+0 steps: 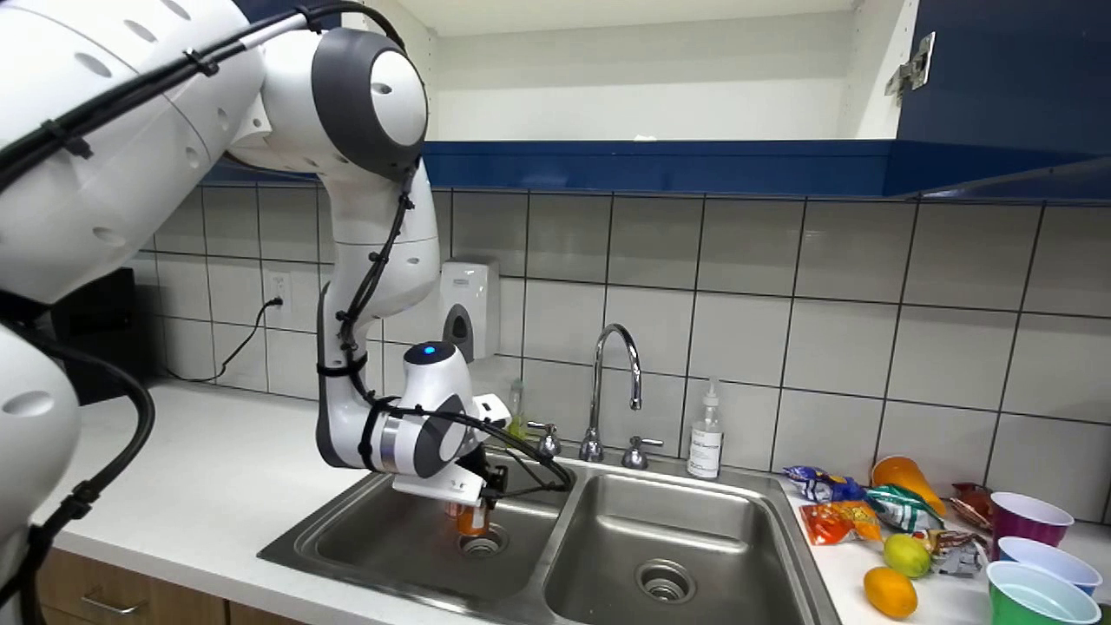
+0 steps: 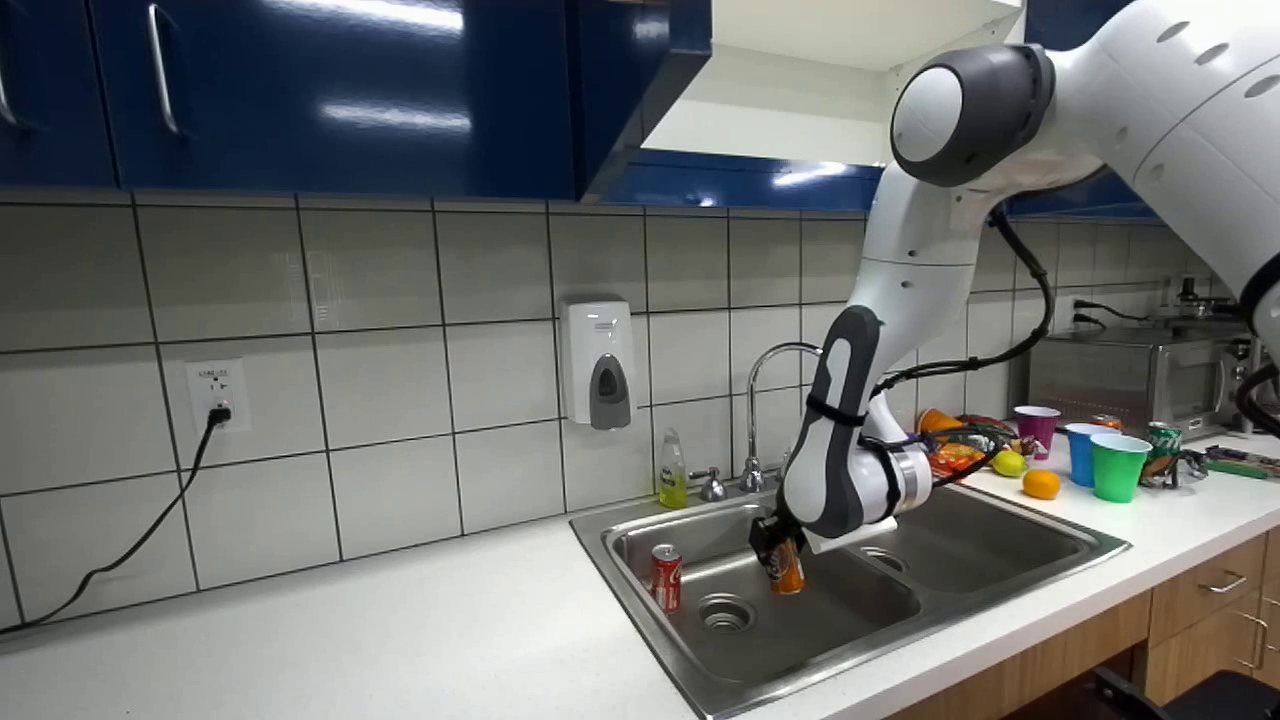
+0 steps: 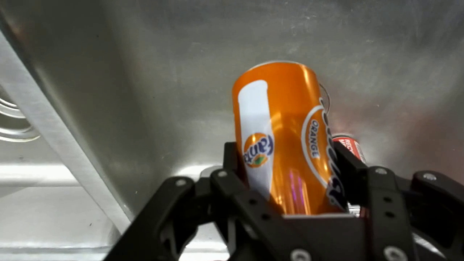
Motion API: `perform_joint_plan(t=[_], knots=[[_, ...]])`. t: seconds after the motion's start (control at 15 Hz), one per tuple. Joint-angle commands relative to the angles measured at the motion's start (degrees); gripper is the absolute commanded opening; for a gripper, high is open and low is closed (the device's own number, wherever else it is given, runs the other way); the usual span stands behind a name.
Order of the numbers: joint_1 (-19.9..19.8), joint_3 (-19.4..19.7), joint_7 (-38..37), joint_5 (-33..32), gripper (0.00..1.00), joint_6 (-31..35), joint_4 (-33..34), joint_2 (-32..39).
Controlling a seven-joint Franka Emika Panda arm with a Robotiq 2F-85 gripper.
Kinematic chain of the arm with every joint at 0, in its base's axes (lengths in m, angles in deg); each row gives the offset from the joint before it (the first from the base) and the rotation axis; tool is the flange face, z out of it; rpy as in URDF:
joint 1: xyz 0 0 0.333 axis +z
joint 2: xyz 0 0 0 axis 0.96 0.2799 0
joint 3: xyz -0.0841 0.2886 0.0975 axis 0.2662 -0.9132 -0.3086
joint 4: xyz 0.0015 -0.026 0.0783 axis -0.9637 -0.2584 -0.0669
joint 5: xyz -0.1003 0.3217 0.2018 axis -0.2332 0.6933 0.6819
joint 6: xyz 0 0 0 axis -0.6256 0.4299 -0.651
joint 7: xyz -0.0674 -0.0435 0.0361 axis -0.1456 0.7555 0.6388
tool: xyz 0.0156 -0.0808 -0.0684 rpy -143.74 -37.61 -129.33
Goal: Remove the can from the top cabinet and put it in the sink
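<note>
The orange can (image 3: pixel 282 108), a Fanta can with a pale band, is between the fingers of my gripper (image 3: pixel 288 156), which is shut on its sides. In both exterior views the can (image 1: pixel 473 521) (image 2: pixel 786 572) is low inside a basin of the steel sink (image 1: pixel 625 538) (image 2: pixel 790 640), slightly tilted, near the drain. I cannot tell whether its bottom touches the basin floor. The gripper (image 2: pixel 770 540) hides its upper part. The top cabinet (image 1: pixel 642 165) hangs above with a door open and its white interior showing; it also shows in an exterior view (image 2: pixel 780 115).
A red can (image 2: pixel 666 578) stands in the same basin, partly behind the right finger in the wrist view (image 3: pixel 348 145). The chrome faucet (image 1: pixel 597 391) rises behind the sink. Soap bottles (image 1: pixel 706 438) (image 2: pixel 672 475) stand behind. Cups (image 2: pixel 1118 465), fruit (image 1: pixel 890 592) and snack bags (image 1: pixel 838 521) lie beside it.
</note>
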Motion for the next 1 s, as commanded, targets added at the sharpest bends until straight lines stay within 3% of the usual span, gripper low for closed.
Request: perform_joint_plan(t=[0.0, 0.93], knots=[[-2.5, -1.7, 0.1, -0.7, 0.38, 0.0, 3.1, 2.2], [-2.3, -1.0, 0.8, -0.7, 0.38, 0.0, 12.0, 12.7]])
